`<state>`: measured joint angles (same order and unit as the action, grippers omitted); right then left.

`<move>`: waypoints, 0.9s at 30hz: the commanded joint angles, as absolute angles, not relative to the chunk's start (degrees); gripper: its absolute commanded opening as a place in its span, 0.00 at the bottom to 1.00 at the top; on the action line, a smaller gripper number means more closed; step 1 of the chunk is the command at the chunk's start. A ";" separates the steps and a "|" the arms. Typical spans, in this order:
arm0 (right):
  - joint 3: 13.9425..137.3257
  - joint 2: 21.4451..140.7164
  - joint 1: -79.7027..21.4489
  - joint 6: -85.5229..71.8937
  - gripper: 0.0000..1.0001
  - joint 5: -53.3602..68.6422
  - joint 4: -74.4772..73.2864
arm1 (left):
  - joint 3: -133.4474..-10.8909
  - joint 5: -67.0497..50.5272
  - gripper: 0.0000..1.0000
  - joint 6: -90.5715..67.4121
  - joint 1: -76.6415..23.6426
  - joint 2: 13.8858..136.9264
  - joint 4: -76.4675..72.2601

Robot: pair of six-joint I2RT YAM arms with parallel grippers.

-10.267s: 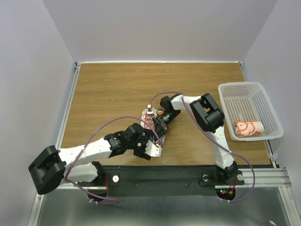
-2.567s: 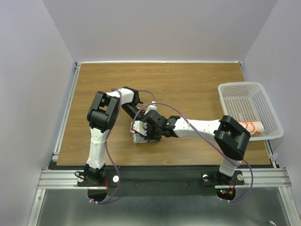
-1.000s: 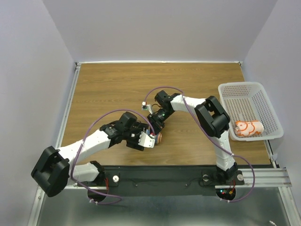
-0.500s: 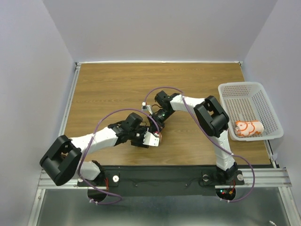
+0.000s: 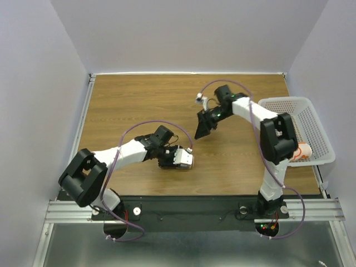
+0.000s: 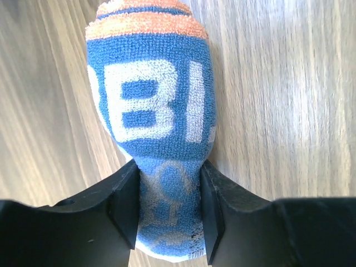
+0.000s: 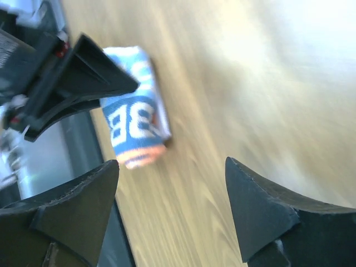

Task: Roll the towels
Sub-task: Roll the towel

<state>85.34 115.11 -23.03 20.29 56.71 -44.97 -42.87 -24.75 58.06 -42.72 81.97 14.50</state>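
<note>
I count two towels, one basket and two arms on my screens. On the left, the left gripper (image 6: 168, 208) has both fingers pinched on the near end of the rolled towel with white lettering (image 6: 151, 105). That roll lies on the wooden table (image 5: 128, 105) near its front edge, orange border at the far tip. Further right, the right gripper (image 7: 169, 186) hangs over the table, fingers spread wide with nothing between them, well apart from that roll. At the far right, the white basket (image 5: 283, 100) holds the second towel (image 5: 303, 151), rolled and partly hidden behind the right arm (image 5: 275, 139).
</note>
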 commanded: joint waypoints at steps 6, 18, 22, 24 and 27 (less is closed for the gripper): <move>82.97 90.90 -19.42 21.97 0.98 40.26 -44.12 | -51.85 -39.27 0.32 57.30 -34.38 95.43 34.09; 74.55 76.29 -36.03 31.99 0.88 18.11 -52.22 | -66.17 -47.80 0.33 62.48 -29.36 112.83 49.39; 71.81 77.60 -41.38 33.39 0.86 13.63 -48.26 | -69.25 -50.01 0.33 63.02 -27.60 115.74 52.38; 71.46 79.09 -44.46 34.01 0.85 12.22 -46.33 | -70.66 -50.19 0.33 63.54 -27.16 117.15 54.05; 71.37 81.12 -48.50 33.66 0.84 9.85 -43.07 | -71.98 -50.27 0.33 63.98 -26.72 118.56 55.55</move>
<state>71.18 79.94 -44.51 32.29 14.85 -49.21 -72.64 -57.04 61.39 -26.76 114.04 48.88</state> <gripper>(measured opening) 0.848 0.475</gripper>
